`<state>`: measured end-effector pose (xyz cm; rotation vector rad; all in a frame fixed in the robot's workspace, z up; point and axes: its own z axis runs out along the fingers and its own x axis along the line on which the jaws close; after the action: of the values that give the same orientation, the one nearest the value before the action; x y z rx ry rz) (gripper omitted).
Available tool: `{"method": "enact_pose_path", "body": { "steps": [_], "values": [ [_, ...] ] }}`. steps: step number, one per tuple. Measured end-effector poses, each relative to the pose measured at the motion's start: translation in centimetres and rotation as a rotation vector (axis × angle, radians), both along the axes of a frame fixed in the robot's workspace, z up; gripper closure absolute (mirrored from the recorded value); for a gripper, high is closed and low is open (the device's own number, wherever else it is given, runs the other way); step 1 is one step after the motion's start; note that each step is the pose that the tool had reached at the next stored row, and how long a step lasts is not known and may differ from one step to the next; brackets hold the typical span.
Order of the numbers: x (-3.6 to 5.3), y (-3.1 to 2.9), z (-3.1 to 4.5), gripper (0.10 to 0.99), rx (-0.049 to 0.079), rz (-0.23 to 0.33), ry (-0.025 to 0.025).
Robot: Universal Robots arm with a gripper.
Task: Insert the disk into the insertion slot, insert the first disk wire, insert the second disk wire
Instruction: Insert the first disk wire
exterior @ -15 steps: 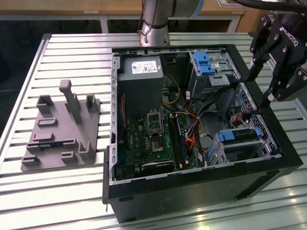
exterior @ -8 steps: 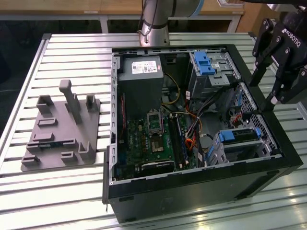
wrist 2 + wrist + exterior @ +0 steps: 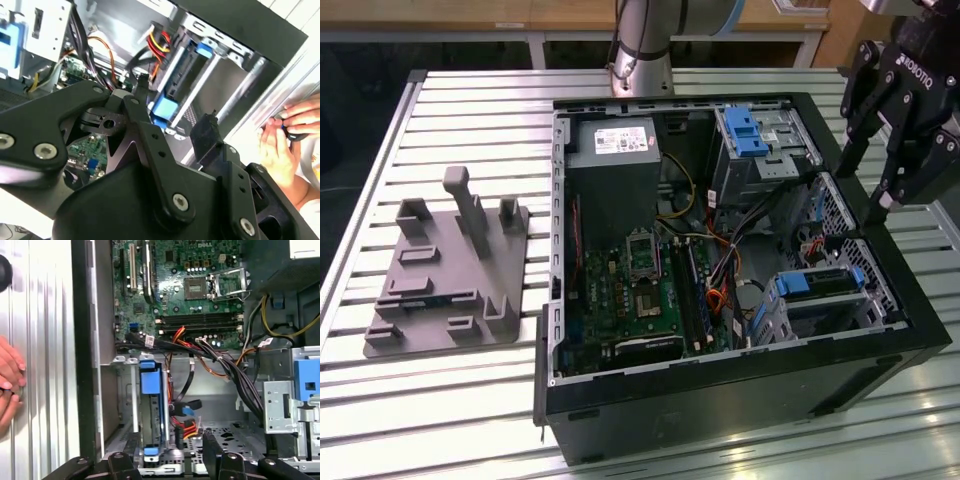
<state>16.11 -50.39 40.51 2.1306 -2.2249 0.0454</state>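
Black fingers (image 3: 216, 452) of my gripper (image 3: 860, 197) are hanging spread apart, holding nothing, over the computer case (image 3: 720, 420) at the exterior view's right. I'm seeing the disk (image 3: 817, 283) sitting inside the insertion slot (image 3: 825, 318), with red-and-yellow wires (image 3: 187, 429) lying just beside it.

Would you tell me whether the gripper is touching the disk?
Apart. The exterior view shows the open gripper above the disk, with a clear gap between them.
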Motion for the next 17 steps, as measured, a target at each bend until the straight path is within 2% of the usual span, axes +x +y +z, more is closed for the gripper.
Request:
{"method": "enact_pose_path", "body": {
  "steps": [3, 5, 7, 11, 17],
  "values": [
    [0.40, 0.93, -0.37, 0.471, -0.011, 0.000, 0.0001],
    [0.66, 1.03, -0.46, 0.471, -0.029, 0.000, 0.0001],
    [1.02, 1.03, -0.59, 0.471, -0.037, 0.000, 0.0001],
    [1.75, 1.03, -1.29, 0.471, -0.038, 0.000, 0.0000],
    [1.83, 1.03, -2.38, 0.471, -0.038, -0.001, 0.0001]
  ]
}}
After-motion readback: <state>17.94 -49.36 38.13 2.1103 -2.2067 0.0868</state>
